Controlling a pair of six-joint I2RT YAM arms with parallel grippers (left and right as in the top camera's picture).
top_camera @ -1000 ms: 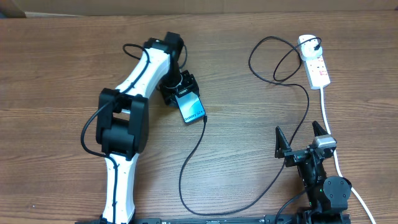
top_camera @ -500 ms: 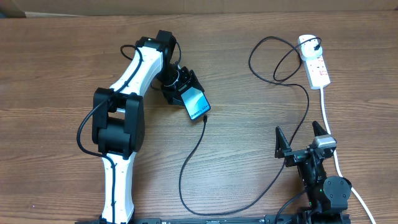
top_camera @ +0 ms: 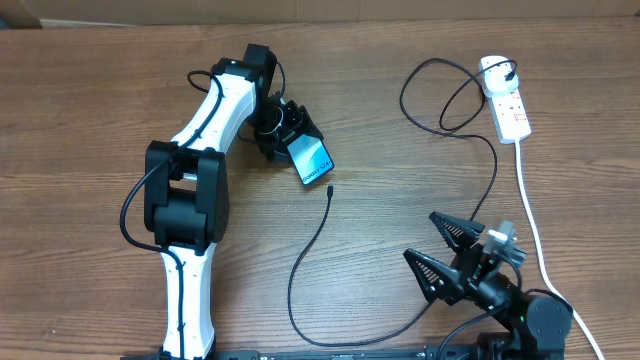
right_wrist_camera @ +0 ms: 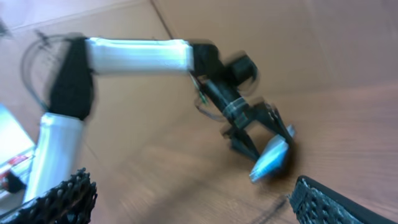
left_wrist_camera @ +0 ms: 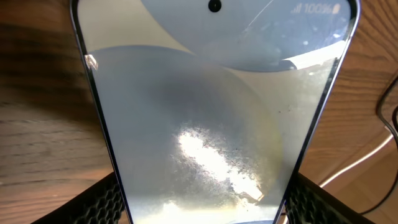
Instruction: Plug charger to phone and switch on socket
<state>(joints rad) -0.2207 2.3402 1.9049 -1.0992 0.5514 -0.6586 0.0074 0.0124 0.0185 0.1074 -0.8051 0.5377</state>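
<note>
overhead, my left hand [top_camera: 296, 140] pinches the phone [top_camera: 312, 160] at upper centre; right hand [top_camera: 420, 236], spread, i should bring squarely onto the charger [top_camera: 329, 191] tip.

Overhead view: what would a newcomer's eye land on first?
The bright blue phone, gripped in the left pincer, upper centre. Just below it the charger's connector tip lies loose on the table, not plugged in. Lower right, the right pincer gapes wide open, holding nothing.
</note>
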